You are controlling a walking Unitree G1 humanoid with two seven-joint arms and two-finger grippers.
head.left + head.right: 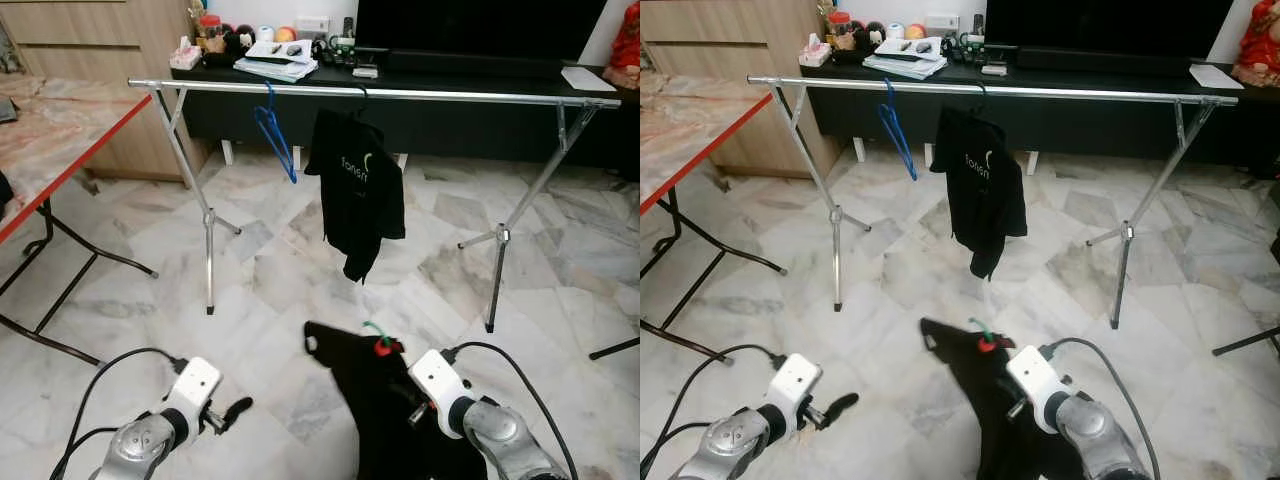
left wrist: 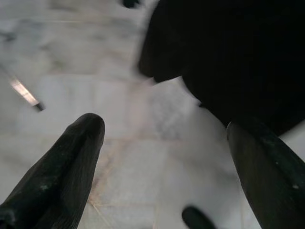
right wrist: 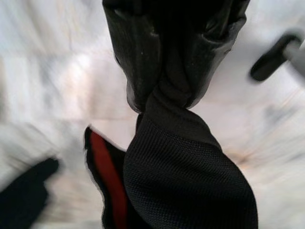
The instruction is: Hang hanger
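A silver clothes rail [image 1: 400,93] stands across the room ahead. An empty blue hanger [image 1: 275,130] and a black shirt [image 1: 360,190] on a dark hanger hang from it. Low in front, my right gripper [image 3: 164,90] is shut on a black garment [image 1: 370,400]. That garment sits on a hanger [image 3: 107,181] with a green hook [image 1: 375,330] sticking up. The garment hangs well below the rail and short of it. My left gripper [image 1: 232,412] is open and holds nothing, low at the left above the floor, beside the garment's edge [image 2: 228,62].
A folding table [image 1: 60,150] with a red edge and black legs stands at the left. Behind the rail runs a black console [image 1: 450,120] with papers and small items on top. The rail's legs [image 1: 208,250] splay on the marble floor. A dark stand leg [image 1: 615,350] lies at the right.
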